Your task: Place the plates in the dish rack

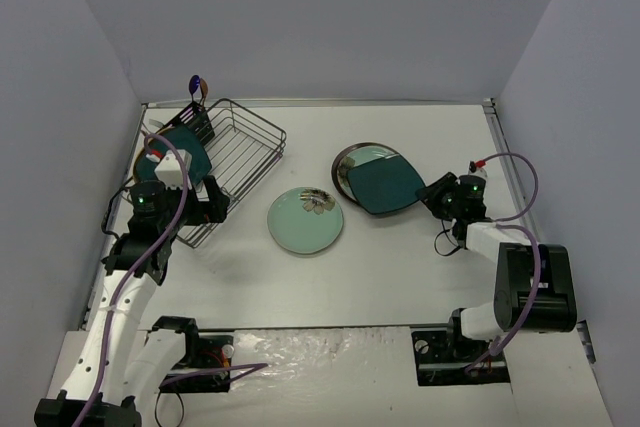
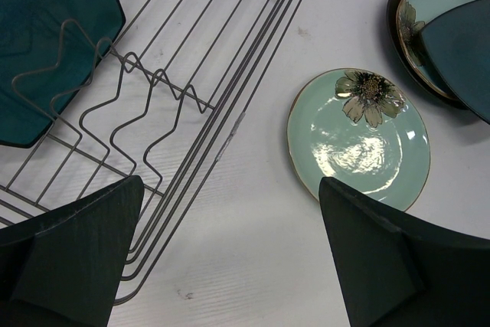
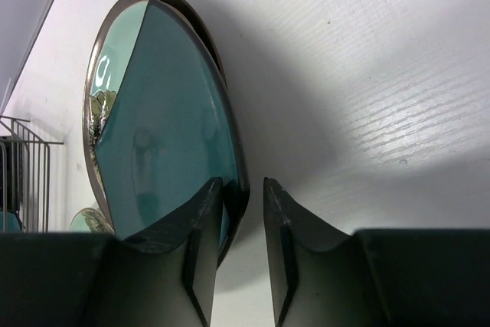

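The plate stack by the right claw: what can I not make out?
- Plate count: in the top external view the square teal plate covers those beneath.
- Grip: in the right wrist view a finger hides the rim, so whether the right claw pinches it is unclear.
- Bottom plate: all views, only its dark rim shows under the others.

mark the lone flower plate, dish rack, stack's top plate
lone flower plate [image 2: 360, 147], left wrist view, glossy centre
dish rack [image 1: 245, 152], top external view, bare floor
stack's top plate [image 1: 388, 187], top external view, middle
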Robot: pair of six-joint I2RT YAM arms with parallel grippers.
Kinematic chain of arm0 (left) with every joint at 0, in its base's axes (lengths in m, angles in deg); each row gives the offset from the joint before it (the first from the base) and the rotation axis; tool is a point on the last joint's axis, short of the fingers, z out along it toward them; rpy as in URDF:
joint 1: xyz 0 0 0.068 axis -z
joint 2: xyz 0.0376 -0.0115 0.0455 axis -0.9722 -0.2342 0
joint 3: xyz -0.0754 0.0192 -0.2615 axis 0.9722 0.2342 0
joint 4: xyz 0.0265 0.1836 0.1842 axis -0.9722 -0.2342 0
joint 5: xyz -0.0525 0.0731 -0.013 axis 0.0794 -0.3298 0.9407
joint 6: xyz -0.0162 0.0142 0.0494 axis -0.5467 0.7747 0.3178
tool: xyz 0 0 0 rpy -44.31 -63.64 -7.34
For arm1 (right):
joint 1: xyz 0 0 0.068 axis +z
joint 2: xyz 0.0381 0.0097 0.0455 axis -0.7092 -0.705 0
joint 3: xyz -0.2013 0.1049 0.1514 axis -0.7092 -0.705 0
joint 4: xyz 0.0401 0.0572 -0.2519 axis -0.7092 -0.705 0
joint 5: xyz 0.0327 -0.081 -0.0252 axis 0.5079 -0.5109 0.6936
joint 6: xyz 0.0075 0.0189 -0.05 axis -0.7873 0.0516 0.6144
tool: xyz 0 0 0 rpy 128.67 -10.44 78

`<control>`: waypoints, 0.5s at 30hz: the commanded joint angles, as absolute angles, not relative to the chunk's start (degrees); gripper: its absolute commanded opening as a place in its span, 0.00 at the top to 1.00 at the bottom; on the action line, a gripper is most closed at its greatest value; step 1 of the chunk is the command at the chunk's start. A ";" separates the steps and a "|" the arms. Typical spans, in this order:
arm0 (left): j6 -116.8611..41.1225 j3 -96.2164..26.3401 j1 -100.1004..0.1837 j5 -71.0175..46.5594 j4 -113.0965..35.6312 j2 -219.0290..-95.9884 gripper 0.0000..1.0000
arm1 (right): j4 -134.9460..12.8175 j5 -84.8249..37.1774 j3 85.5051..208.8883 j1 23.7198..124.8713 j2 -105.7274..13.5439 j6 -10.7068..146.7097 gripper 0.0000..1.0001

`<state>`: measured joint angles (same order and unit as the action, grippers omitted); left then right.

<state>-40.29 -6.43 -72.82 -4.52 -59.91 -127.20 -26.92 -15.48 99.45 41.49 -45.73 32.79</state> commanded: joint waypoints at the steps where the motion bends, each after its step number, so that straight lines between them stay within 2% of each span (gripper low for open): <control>1: -40.66 -8.60 -72.68 -4.93 -57.10 -127.72 0.03 | -24.56 -14.94 99.16 41.13 -46.44 33.33 0.66; 7: -40.63 -8.64 -72.76 -4.86 -57.18 -127.81 0.03 | -23.36 -13.17 99.91 41.12 -47.29 33.35 0.56; 15: -40.53 -8.65 -72.68 -5.02 -57.36 -127.81 0.03 | -18.77 -9.69 100.04 41.22 -49.63 31.67 0.54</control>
